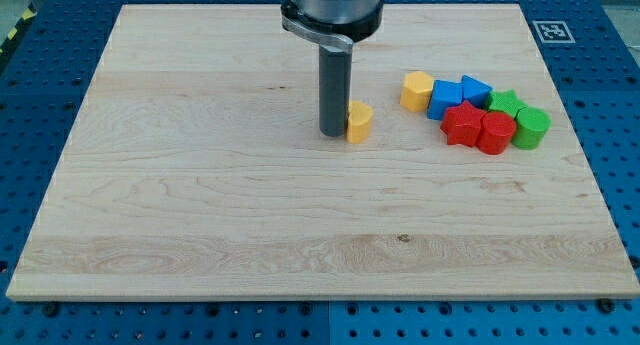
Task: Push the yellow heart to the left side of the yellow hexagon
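Yellow heart sits just right of the rod's tip, seemingly touching it, well left of the yellow hexagon; no gripper exists.

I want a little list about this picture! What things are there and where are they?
board: wooden board on a blue pegboard table
my tip: touching the yellow heart's left side
yellow heart: near the middle, alone
yellow hexagon: right of the heart, apart from it, at the cluster's left end
cluster: blue blocks, red blocks, green blocks, packed together at the view's right
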Action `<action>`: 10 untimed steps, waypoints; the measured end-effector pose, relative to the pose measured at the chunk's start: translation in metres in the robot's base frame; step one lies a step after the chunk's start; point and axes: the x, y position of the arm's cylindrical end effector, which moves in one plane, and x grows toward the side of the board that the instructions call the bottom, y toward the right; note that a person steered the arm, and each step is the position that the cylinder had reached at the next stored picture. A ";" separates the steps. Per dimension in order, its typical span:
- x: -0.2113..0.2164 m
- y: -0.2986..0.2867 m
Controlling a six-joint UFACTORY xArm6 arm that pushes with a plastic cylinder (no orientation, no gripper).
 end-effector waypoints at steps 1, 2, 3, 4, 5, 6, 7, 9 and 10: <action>0.008 0.011; 0.015 0.025; 0.014 0.039; 0.005 0.049; -0.007 0.051; -0.013 0.055; -0.023 0.054; -0.050 0.028; -0.061 0.004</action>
